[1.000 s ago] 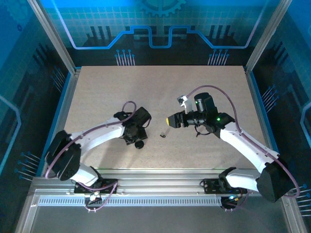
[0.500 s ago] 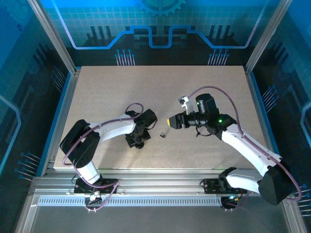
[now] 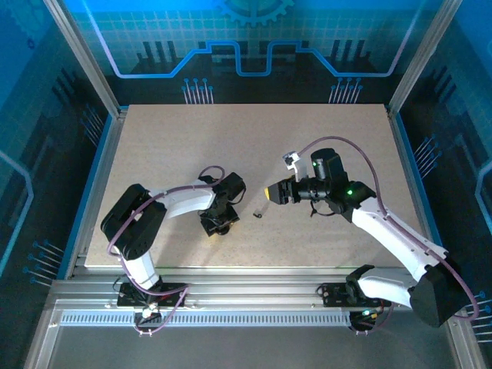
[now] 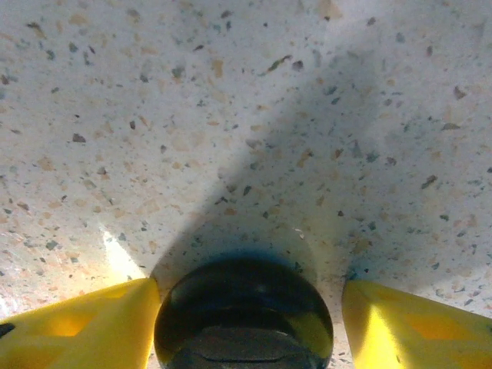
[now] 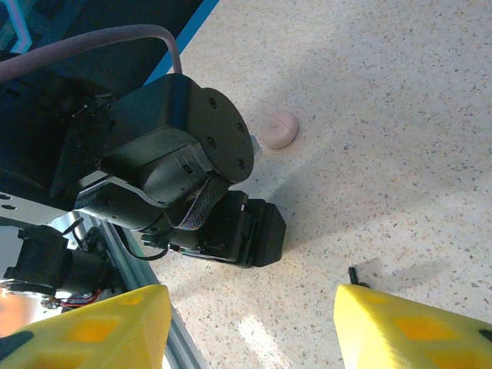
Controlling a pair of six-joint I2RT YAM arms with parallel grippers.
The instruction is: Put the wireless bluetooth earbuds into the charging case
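Note:
A round black charging case (image 4: pixel 243 315) lies on the speckled table between my left gripper's (image 4: pixel 247 296) yellow fingers (image 4: pixel 77 327). The left finger is against it and a thin gap shows at the right finger, so the jaws stand open around it. From above, my left gripper (image 3: pixel 219 224) points straight down over that spot. A small black earbud (image 3: pixel 257 214) lies on the table to its right, just below my right gripper (image 3: pixel 268 194). The same earbud (image 5: pixel 354 273) sits by the right finger of my right gripper (image 5: pixel 250 307), which is open and holds nothing.
A pale pink round case (image 5: pixel 280 128) rests on the table beyond the left arm's black wrist (image 5: pixel 169 161). The table's metal front rail (image 3: pixel 246 296) runs beneath both arms. Bare tabletop (image 3: pixel 246 138) stretches toward the back.
The left arm's elbow and upper links have swung right and folded in, while its gripper stays over the black case. The right arm has barely moved.

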